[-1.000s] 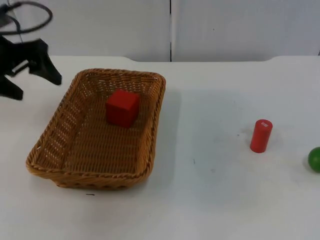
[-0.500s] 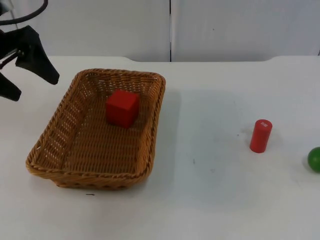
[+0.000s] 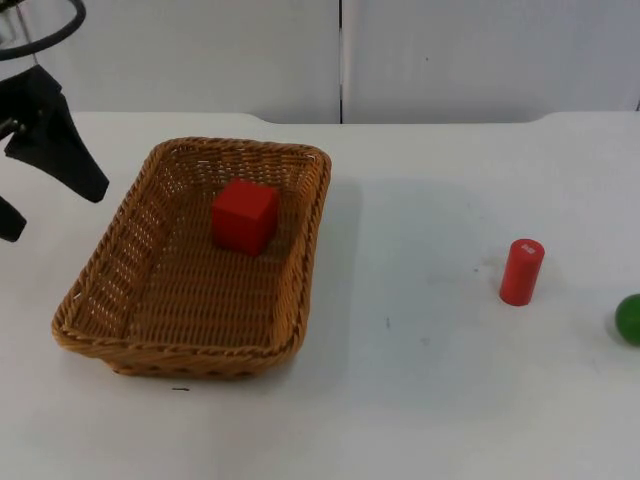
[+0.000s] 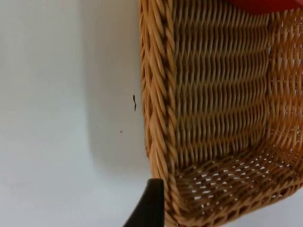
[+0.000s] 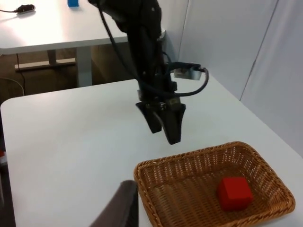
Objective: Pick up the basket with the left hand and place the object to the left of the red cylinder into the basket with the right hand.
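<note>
- We see a red cylinder upright on the white counter, a green ball near it.
- The woven basket sits flat, holding a red cube.
- Left pincer hovers beside the basket's rim, spread wide, empty.

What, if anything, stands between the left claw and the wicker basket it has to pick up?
Nothing visible does. The left claw hangs open beside the wicker basket, off its left rim, with bare white table between them. The red cube lies inside the basket, away from that rim.
</note>
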Available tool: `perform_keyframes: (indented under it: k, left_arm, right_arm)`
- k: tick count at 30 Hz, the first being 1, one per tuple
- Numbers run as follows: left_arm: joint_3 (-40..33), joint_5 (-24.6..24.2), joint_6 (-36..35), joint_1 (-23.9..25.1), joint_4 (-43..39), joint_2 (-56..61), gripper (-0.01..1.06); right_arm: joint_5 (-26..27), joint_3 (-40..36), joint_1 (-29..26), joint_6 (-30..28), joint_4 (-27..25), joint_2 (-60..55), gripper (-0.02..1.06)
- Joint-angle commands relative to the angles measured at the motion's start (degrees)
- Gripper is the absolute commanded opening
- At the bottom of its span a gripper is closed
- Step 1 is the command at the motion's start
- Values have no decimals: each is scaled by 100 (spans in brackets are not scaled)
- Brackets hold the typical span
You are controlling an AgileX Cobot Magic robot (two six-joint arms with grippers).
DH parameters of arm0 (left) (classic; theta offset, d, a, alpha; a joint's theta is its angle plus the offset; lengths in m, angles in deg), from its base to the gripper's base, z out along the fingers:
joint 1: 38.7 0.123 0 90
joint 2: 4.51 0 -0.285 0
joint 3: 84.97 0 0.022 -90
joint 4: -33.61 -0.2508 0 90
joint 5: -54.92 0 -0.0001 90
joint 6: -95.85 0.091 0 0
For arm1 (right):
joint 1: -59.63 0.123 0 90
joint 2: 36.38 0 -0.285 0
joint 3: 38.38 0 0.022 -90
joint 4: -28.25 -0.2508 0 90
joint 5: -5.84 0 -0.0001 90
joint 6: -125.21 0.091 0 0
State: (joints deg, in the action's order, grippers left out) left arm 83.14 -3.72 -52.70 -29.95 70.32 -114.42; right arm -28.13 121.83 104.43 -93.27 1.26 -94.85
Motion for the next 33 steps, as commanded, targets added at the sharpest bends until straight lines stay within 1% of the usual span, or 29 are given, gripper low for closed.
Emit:
perform_keyframes:
  k: [1,2,6,8,12,13,17,20,25,26,31,32,33]
  left_arm:
    - [-381,222,-39,-10,-24,477,84]
    - [-381,222,-39,-10,-24,477,84]
    - [-833,441,-89,-10,-11,1156,84]
    - [-884,457,-89,-10,-11,1242,84]
    - [-1336,712,-89,-10,-11,2119,84]
    - [-1336,712,-89,-10,-11,2119,84]
    - [-1655,882,-144,-10,-1,3056,84]
    - [-1714,906,-159,-10,-1,3552,84]
    - [-1714,917,-212,-32,11,4922,84]
    - [-1714,917,-212,-32,11,4922,84]
    - [-1714,955,-217,-408,-151,6161,84]
    - [-1714,955,-217,-408,-151,6161,84]
    - [-1714,955,-263,-490,-265,6403,84]
  right_arm:
    - [101,-4,-25,-12,-11,25,105]
    - [101,-4,-25,-12,-11,25,105]
    - [119,-4,-25,-12,-11,25,105]
    - [119,-4,-25,-12,-11,25,105]
    - [116,-4,-25,-1,-11,25,105]
    - [116,-4,-25,-1,-11,25,105]
    - [129,-4,-25,81,-11,25,105]
    - [129,-4,-25,199,-11,25,105]
    - [129,-4,-25,365,-11,25,105]
    - [129,-4,-25,365,-11,25,105]
    - [119,-4,-25,426,-11,25,105]
    - [119,-4,-25,426,-11,25,105]
    - [119,-4,-25,449,-11,25,105]
